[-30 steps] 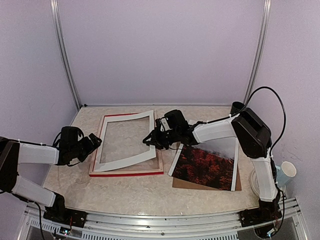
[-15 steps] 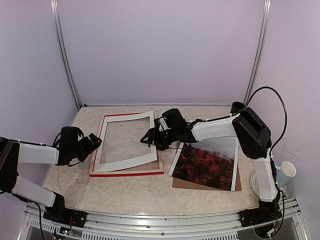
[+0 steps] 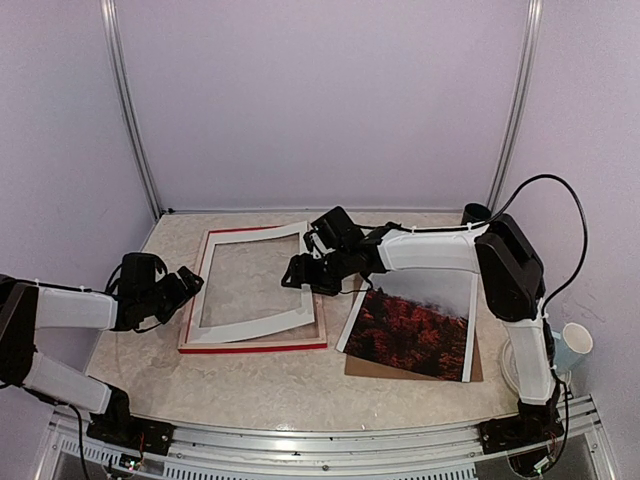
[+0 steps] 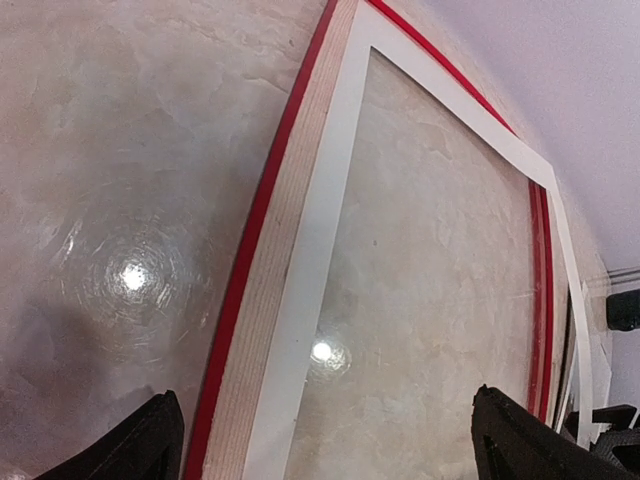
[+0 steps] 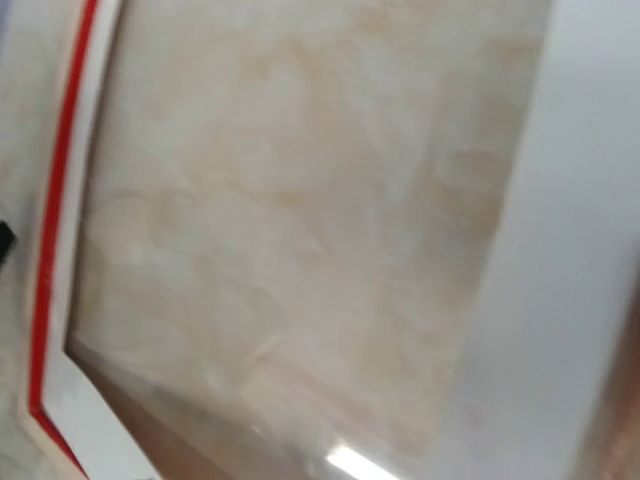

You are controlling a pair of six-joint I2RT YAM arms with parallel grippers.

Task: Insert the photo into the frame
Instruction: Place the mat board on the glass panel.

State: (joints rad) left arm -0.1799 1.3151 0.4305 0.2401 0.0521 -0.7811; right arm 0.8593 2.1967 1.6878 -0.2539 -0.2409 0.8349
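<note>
**No photo in the frame yet – main step not done**

At the right gripper [image 3: 303, 272]: low over the right side of the frame [image 3: 255, 346], at the edge of the white mat [image 3: 250, 325]. Partly open, can't tell if touching the mat or not. No fingers in its own wrist view, just blurred mat and tabletop.

At the left gripper [image 3: 188, 284]: spread wide, holding nothing, just beside the frame's left side.

Next out, the frame: flat on the table [image 3: 280, 385], with the mat skewed across it and no photo in the opening.

Further right, the photo [image 3: 415, 330]: face up on a brown panel [image 3: 410, 372], just beside the frame's right side. Near the right gripper but apart from it, toward the near edge.

Left to do, by my read: settle the mat, pick up the photo, lay it in the opening.
</note>
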